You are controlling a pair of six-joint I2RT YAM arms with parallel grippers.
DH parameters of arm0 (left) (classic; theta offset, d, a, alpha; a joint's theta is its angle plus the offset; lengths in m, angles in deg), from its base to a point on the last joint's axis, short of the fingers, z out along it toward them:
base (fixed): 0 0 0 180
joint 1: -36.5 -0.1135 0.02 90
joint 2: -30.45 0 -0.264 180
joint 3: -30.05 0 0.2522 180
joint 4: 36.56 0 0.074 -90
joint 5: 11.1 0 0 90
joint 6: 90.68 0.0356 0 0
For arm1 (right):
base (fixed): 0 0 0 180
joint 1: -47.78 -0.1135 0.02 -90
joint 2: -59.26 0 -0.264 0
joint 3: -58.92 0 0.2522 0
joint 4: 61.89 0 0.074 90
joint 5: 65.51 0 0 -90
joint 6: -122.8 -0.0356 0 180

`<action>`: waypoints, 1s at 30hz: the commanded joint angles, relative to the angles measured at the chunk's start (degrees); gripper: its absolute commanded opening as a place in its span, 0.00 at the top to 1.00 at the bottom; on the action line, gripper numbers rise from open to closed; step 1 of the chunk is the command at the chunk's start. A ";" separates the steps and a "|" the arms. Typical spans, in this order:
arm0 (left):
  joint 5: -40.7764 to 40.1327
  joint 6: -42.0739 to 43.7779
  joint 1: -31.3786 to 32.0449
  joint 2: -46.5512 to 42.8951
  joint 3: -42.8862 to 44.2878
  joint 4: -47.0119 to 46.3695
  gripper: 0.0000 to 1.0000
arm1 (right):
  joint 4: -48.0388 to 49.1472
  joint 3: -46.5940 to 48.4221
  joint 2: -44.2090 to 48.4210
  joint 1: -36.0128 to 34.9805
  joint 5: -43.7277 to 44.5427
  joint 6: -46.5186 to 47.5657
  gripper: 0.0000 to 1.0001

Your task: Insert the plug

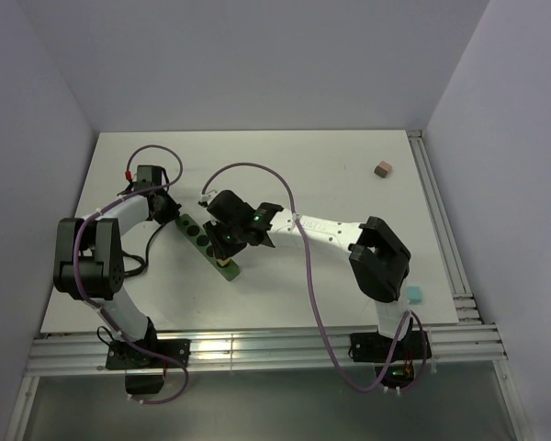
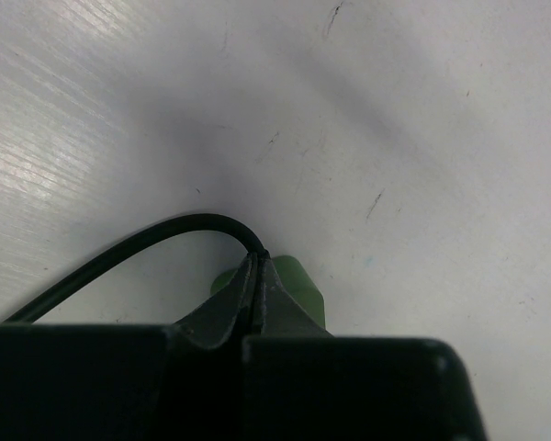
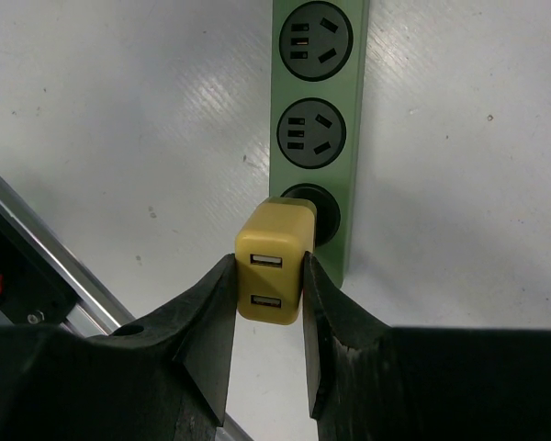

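Note:
A green power strip (image 1: 195, 231) lies slantwise on the white table. Its round sockets (image 3: 310, 133) run up the right wrist view. My right gripper (image 3: 268, 285) is shut on a yellow two-port USB plug (image 3: 274, 271), held over the nearest socket (image 3: 320, 209), which it partly hides. From above, this gripper (image 1: 228, 243) sits at the strip's near end. My left gripper (image 2: 257, 262) is at the strip's far end (image 2: 305, 287), its jaws pinched together on the black cord (image 2: 156, 237) where it leaves the strip. Seen from above, the left gripper (image 1: 165, 207) touches that end.
A brown cube (image 1: 381, 169) sits at the back right and a teal cube (image 1: 414, 294) by the right arm's base. Aluminium rails (image 1: 257, 349) line the near edge and the right side (image 1: 441, 220). Purple cables loop over both arms.

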 commanded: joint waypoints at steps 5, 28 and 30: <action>2.94 -0.57 1.39 -1.53 -1.37 2.84 1.00 | 2.50 2.19 -0.06 -0.23 -1.02 0.20 1.00; 2.94 -0.31 1.39 -1.80 -1.64 3.02 1.00 | 0.57 2.19 -3.84 -0.23 1.70 1.43 1.00; 3.12 -0.31 1.39 -1.80 -1.64 3.10 1.00 | -0.04 2.37 -4.20 -0.32 2.14 2.04 1.00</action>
